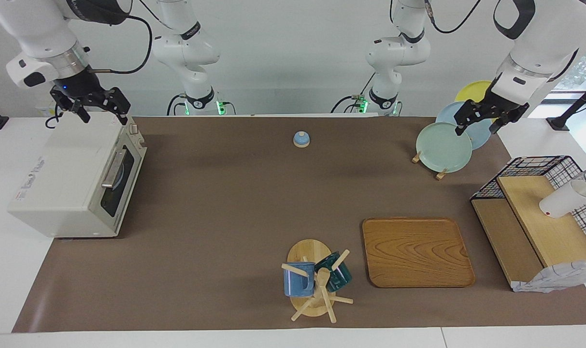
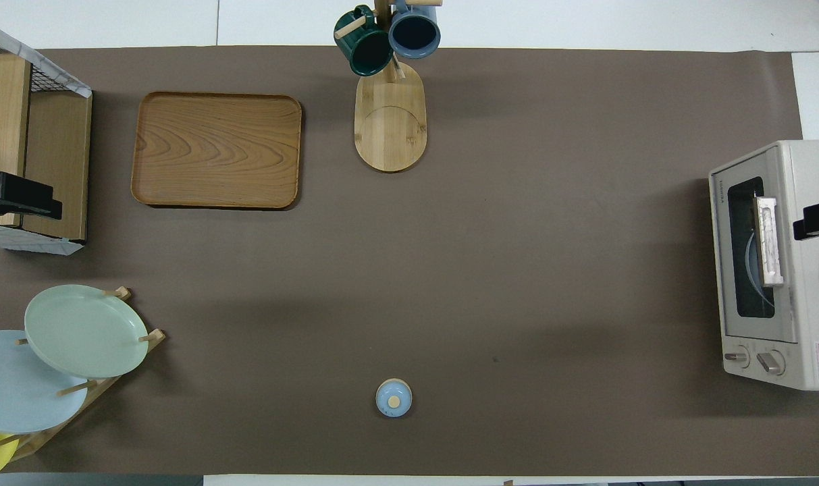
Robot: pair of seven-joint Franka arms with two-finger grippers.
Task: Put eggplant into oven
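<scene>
The off-white oven (image 1: 56, 169) (image 2: 811, 304) stands at the right arm's end of the table. Its dark glass door is shut, and the bar handle (image 1: 111, 169) (image 2: 767, 239) lies across it. The eggplant is hidden; only a pale curved rim shows through the glass. My right gripper (image 1: 91, 104) hangs open and empty above the middle of the oven's top. In the overhead view only its tip (image 2: 816, 219) shows. My left gripper (image 1: 481, 121) (image 2: 17, 196) waits open and empty over the wire shelf.
A plate rack (image 1: 443, 146) and a wire shelf (image 1: 539, 217) with a white cup (image 1: 563, 198) occupy the left arm's end. A wooden tray (image 1: 416, 251) and a mug tree (image 1: 314, 280) sit farther out. A small blue bell (image 1: 301, 139) lies near the robots.
</scene>
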